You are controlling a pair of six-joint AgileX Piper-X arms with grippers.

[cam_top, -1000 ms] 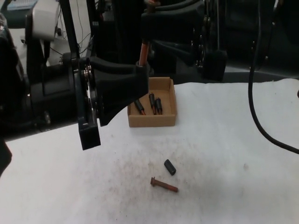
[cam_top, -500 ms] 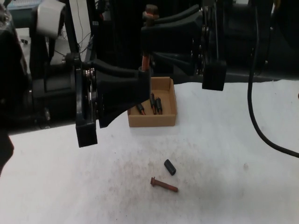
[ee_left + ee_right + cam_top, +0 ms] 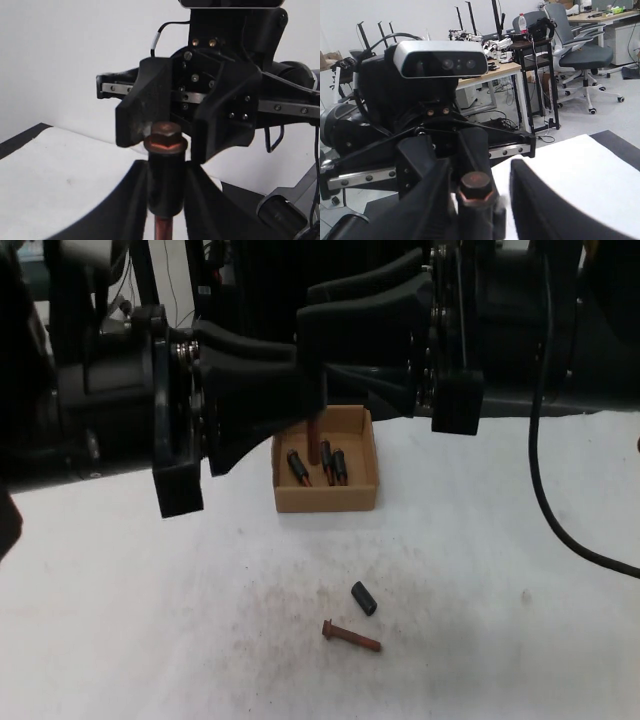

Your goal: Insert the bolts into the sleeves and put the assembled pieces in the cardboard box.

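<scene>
My left gripper (image 3: 165, 192) is shut on a black sleeve (image 3: 165, 180) held upright above the cardboard box (image 3: 325, 502). A copper bolt sits in that sleeve, its hex head (image 3: 166, 137) resting on the sleeve's top. Its shaft (image 3: 313, 445) hangs out below, over the box. My right gripper (image 3: 480, 175) faces the left one, open, with its fingers on either side of the bolt head (image 3: 475, 186). Several assembled pieces (image 3: 333, 464) lie in the box. A loose sleeve (image 3: 363, 597) and a loose bolt (image 3: 351, 635) lie on the white cloth nearer the front.
The white cloth (image 3: 500, 540) covers the bench with free room to the right and at the front left. A black cable (image 3: 545, 470) hangs down at the right. Both arms meet over the box's back edge.
The bolt, which stood tall out of the sleeve, has gone down through it, so its shaft now hangs below. The left gripper has risen toward the right gripper.
</scene>
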